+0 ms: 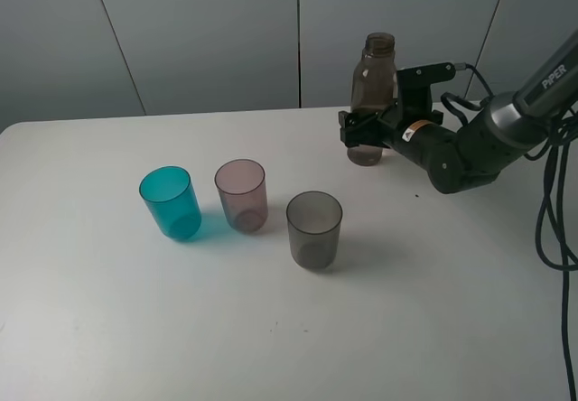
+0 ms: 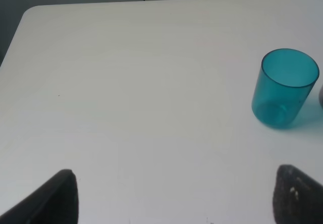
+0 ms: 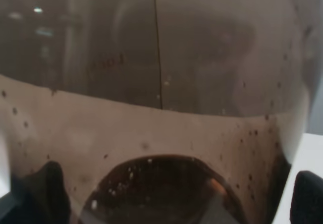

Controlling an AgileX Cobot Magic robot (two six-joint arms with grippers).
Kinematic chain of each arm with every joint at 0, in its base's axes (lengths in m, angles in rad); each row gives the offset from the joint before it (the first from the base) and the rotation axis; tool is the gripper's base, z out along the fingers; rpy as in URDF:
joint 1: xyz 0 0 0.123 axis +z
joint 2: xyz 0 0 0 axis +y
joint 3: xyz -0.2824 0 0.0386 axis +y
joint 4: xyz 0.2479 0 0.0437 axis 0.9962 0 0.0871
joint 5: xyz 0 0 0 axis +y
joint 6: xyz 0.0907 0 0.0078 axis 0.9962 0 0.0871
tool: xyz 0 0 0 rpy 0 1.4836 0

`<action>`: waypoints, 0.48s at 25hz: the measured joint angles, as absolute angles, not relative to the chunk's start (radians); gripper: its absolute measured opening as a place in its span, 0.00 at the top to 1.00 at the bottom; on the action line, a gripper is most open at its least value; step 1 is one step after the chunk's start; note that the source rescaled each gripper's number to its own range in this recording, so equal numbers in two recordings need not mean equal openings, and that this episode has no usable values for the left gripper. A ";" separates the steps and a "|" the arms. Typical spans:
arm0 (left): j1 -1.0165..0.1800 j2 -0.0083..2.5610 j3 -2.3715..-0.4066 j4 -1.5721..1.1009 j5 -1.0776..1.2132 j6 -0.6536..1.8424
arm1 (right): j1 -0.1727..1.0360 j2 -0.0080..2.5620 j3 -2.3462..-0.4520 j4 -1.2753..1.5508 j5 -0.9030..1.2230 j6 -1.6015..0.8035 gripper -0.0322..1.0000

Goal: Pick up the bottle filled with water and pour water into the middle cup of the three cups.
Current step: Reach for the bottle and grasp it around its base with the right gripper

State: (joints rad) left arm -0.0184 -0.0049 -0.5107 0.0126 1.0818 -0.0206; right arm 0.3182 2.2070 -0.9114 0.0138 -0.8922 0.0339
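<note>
1. The bottle [image 1: 375, 76] stands upright on the far right part of the counter [image 1: 90, 329], its long axis vertical and its neck uppermost.
2. The right gripper [image 1: 364, 135] reaches in level from the right. Its fingers are spread wide with the bottle's lower body between them. The right wrist view shows the bottle filling that gap, but no squeeze on it is visible.
3. The coming move looks like a straight close across the vertical axis, low on the body. So low a hold may let a tall bottle lean when it is lifted.
4. The middle cup [image 1: 241, 193] lies left of the bottle and nearer the camera, between the teal cup [image 1: 170, 202] and the grey cup [image 1: 314, 229]. The grey cup is the one closest to the bottle.
5. The left gripper [image 2: 176, 199] hangs near the teal cup, fingers apart and empty. It is well apart from the bottle, so the right arm is plainly the nearer one.
</note>
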 joint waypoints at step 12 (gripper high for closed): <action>-0.018 -0.005 -0.511 0.013 1.082 -0.021 | 0.318 2.257 -0.921 0.014 -0.981 0.108 0.00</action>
